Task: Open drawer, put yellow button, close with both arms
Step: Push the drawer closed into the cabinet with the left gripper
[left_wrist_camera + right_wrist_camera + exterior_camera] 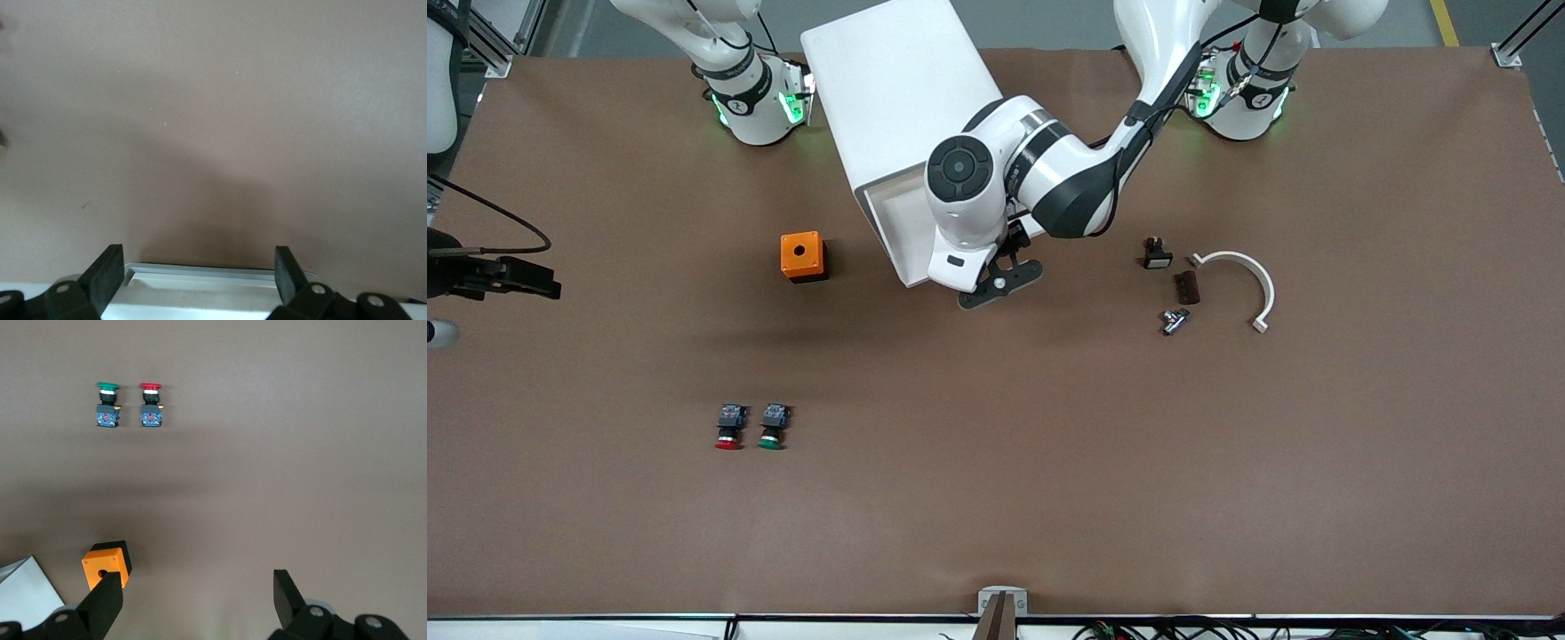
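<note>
The left gripper (1003, 277), fingers spread wide and empty, hovers at the partly open drawer (896, 233); the yellow button, unseen, is probably inside already, so closing follows, while the right gripper (197, 603), open, waits.

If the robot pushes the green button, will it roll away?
Probably a little. The green button lies on its side on the table, and its round cap could roll in a curve. Its boxy rear block should stop it soon. It looks small and light, so it would slide easily.
</note>
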You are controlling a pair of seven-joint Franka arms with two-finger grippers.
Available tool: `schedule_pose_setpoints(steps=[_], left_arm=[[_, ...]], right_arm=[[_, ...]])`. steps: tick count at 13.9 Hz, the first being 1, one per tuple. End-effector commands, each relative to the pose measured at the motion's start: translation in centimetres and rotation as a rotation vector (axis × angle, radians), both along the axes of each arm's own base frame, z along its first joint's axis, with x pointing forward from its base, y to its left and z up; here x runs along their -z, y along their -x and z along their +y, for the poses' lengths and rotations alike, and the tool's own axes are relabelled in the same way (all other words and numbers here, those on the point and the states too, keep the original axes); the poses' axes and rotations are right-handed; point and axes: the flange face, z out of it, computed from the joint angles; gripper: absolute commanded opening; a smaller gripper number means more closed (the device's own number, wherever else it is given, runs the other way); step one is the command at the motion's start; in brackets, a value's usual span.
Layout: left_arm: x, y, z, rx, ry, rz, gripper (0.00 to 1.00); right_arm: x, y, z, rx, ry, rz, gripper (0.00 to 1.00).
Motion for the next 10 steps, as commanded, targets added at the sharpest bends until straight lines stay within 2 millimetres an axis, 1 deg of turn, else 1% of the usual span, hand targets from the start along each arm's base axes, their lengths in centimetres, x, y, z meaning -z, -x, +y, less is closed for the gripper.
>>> schedule_pose_setpoints(steps=[1, 3, 5, 6, 8, 9, 10], left_arm=[[0.1, 1.8, -1.1, -0.012, -0.024, -0.014, 0.99], [0.0, 3.2, -2.0, -0.024, -0.028, -0.005, 0.99], [0.1, 4.7, -3.1, -0.021, -0.031, -0.001, 0.99], [0.1, 5.1, -3.4, -0.019, -0.026, 0.007, 0.99], [0.2, 6.6, -4.5, -0.034, -0.004, 0.048, 0.99], [0.3, 6.9, -4.7, -0.056, 0.0, 0.062, 0.99], [0.4, 7.5, -5.1, -0.066, 0.004, 0.079, 0.99]], right_arm=[[-2.5, -0.1, 0.4, -0.005, 0.015, -0.04, 1.0], [-3.3, 0.0, 0.7, -0.015, 0.008, -0.05, 1.0], [-3.7, 1.3, 1.4, -0.016, 0.007, 0.006, 1.0], [-3.8, 1.7, 1.5, -0.016, 0.003, 0.014, 1.0], [-4.8, 2.9, 2.6, -0.032, -0.01, -0.008, 1.0], [-5.4, 3.5, 3.5, -0.047, -0.014, -0.033, 1.0], [-5.3, 4.0, 3.9, -0.046, -0.013, -0.043, 1.0]])
